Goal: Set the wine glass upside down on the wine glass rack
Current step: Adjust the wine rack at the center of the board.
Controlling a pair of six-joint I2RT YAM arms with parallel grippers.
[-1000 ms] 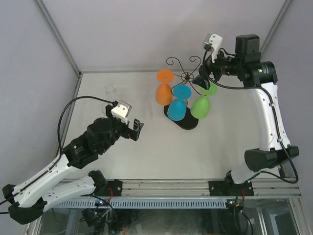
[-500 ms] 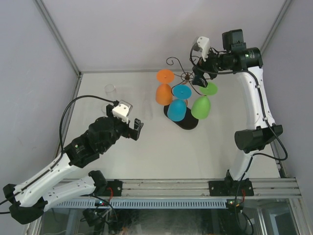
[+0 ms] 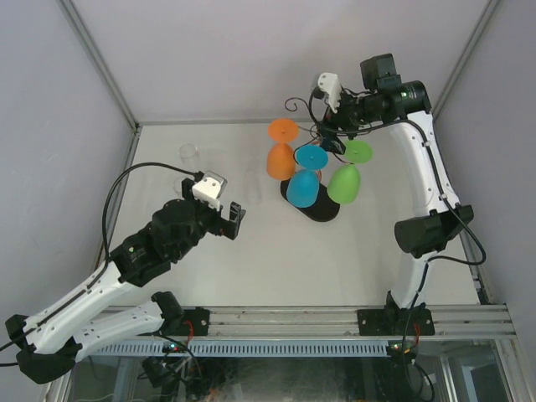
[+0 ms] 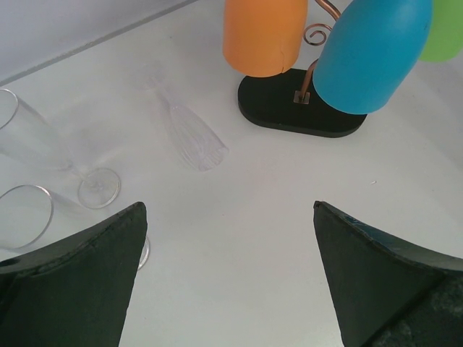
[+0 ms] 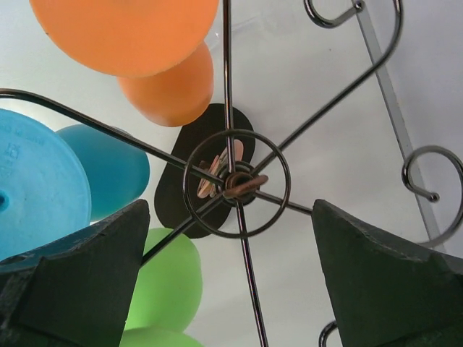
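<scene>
Rack (image 3: 322,213) at the back of the table (image 3: 251,276), three coloured glasses hanging on it upside down, both claws released.
An orange glass (image 3: 280,161), a blue glass (image 3: 302,188) and a green glass (image 3: 343,183) hang bowl-down from the wire arms above the black oval base. The right claw (image 5: 228,217) hovers over the rack's centre ring, fingers spread, grasping nothing. The left claw (image 3: 235,221), spread wide and empty, sits well to the left, near clear glasses (image 4: 189,134), one lying on its side.

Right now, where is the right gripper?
In the top view, the right gripper hangs open over the far side of the table, right of centre, directly above the wine glass rack, with the orange glass to its left and the green glass nearer.
</scene>
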